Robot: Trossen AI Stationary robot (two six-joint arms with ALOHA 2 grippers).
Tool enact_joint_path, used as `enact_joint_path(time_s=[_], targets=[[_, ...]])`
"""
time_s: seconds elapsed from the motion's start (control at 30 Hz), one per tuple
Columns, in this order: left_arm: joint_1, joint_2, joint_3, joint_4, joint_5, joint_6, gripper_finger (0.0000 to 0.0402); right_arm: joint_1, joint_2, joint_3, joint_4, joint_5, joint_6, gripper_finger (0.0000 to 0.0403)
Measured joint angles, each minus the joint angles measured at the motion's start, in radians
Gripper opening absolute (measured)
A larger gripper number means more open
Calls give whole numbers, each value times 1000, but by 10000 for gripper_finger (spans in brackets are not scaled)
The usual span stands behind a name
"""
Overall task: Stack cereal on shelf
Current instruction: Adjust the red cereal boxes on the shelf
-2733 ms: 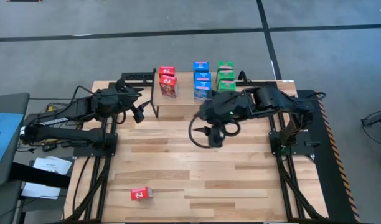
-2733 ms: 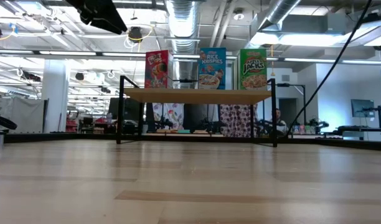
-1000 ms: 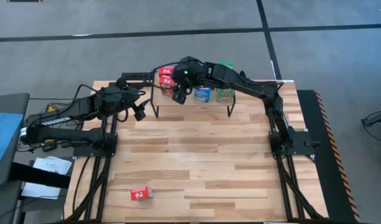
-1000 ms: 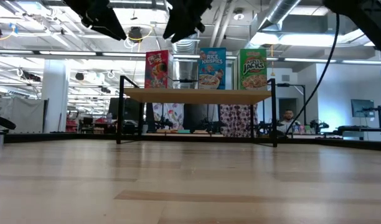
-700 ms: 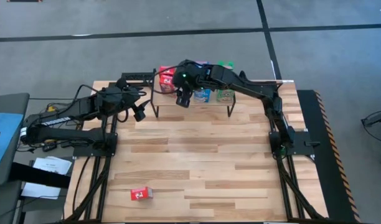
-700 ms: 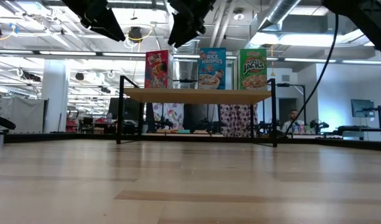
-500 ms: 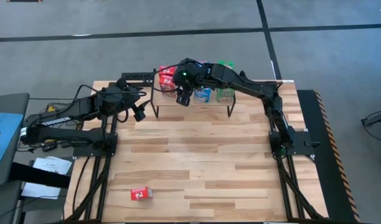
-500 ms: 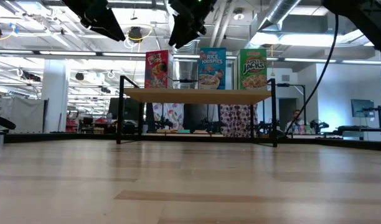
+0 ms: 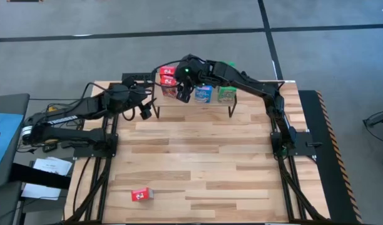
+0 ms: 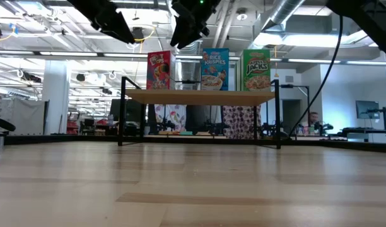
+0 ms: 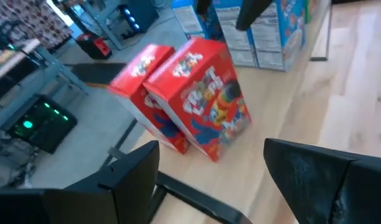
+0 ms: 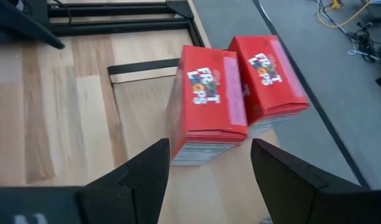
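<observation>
The shelf (image 10: 199, 96) stands at the table's far edge with red (image 10: 158, 70), blue (image 10: 214, 69) and green (image 10: 257, 70) cereal boxes upright on its top. My right gripper (image 9: 181, 95) hovers open above the shelf's left part. In the right wrist view its fingers (image 12: 209, 180) stand apart just short of the nearer of two red boxes (image 12: 206, 102), touching nothing. My left gripper (image 9: 144, 112) hangs open beside the shelf's left end and faces the same red boxes (image 11: 193, 102). Another red box (image 9: 141, 195) lies flat on the table near its front left.
Blue boxes (image 9: 203, 94) and green boxes (image 9: 227, 94) fill the shelf's middle and right. The shelf's black legs (image 10: 122, 110) stand on the wooden tabletop (image 9: 198, 162). Both arm bases flank the table at left and right.
My right gripper has tipped a little more steeply downward above the red boxes on the shelf, its fingers still apart. The boxes have stayed where they were.
</observation>
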Motion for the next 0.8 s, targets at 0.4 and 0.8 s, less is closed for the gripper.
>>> enact_joint_path(time_s=[0.4,0.8], targets=[[169,133,0,85,165,98,279,-41,0,0,8,0,-21,250],[257,164,0,101,290,123,279,-41,0,0,6,0,-39,250]])
